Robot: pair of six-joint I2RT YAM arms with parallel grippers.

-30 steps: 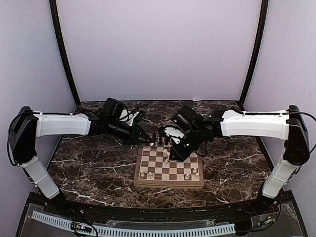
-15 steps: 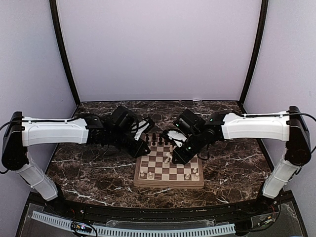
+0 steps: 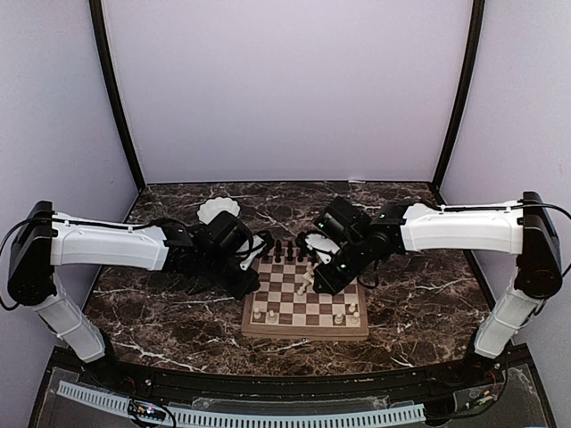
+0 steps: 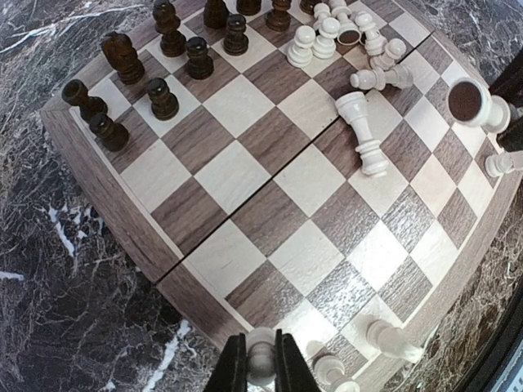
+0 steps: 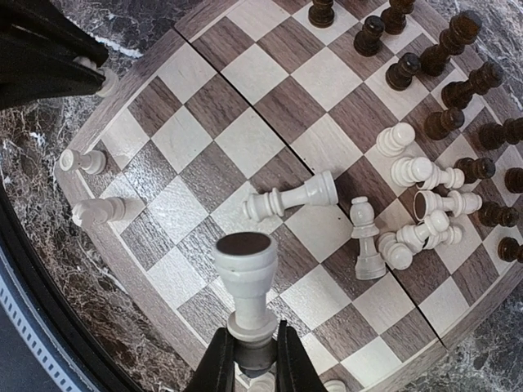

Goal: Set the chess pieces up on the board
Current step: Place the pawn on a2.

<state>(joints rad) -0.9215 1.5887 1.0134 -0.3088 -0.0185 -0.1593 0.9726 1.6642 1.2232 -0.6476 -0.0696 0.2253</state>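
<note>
— Where's the board (image 3: 303, 333)?
— In the middle of the desk (image 3: 169, 308), toward the near side. The dark pieces (image 4: 162, 96) stand along its far rows, and a jumble of white pieces (image 5: 421, 216) lies toppled just beside them.
— And the hands?
— The left hand (image 4: 261, 371) is clamped on a small white piece (image 4: 261, 349) at the board's left edge. The right hand (image 5: 252, 353) is clamped on a larger white piece (image 5: 245, 265) over the board.

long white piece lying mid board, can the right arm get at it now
Probably not yet: the right gripper is shut on another white piece. The path itself looks free, since the lying piece rests on open squares just ahead of it.
</note>
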